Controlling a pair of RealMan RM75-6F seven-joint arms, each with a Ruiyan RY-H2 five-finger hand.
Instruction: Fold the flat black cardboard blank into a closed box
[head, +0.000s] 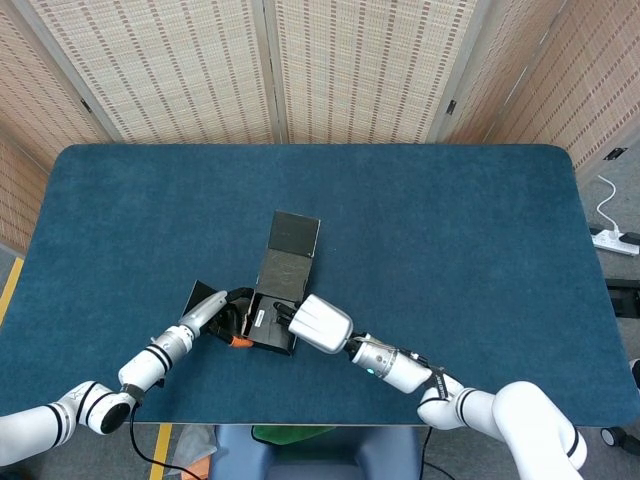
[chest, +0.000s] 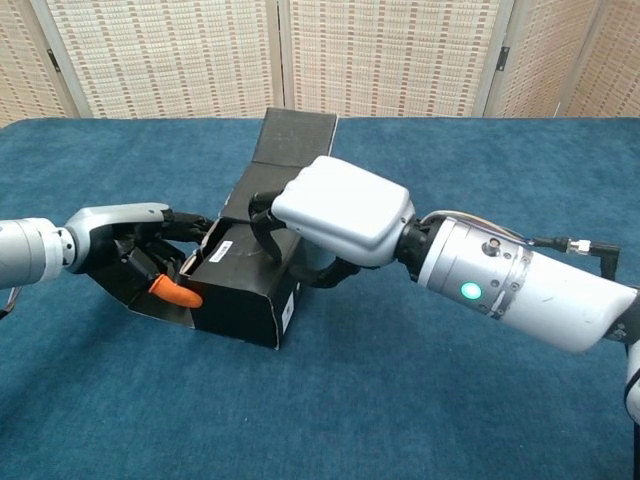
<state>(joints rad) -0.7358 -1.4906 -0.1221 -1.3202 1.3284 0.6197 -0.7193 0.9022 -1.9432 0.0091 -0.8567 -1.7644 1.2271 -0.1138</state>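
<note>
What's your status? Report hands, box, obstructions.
Left hand holds the left side flap of the half-folded black cardboard box. Right hand presses on its top. Lid flap open. Nothing seen in the way.

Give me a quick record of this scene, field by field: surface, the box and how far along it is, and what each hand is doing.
surface: blue table
object: black cardboard box, partly folded, body standing
lid flap: open, stretching away from the robot
side flap: open, lying at the box's left end
left hand: at the box's left end, fingers against it
right hand: on top of the box, fingers curled down onto the top panel
task state: box not yet closed
</note>
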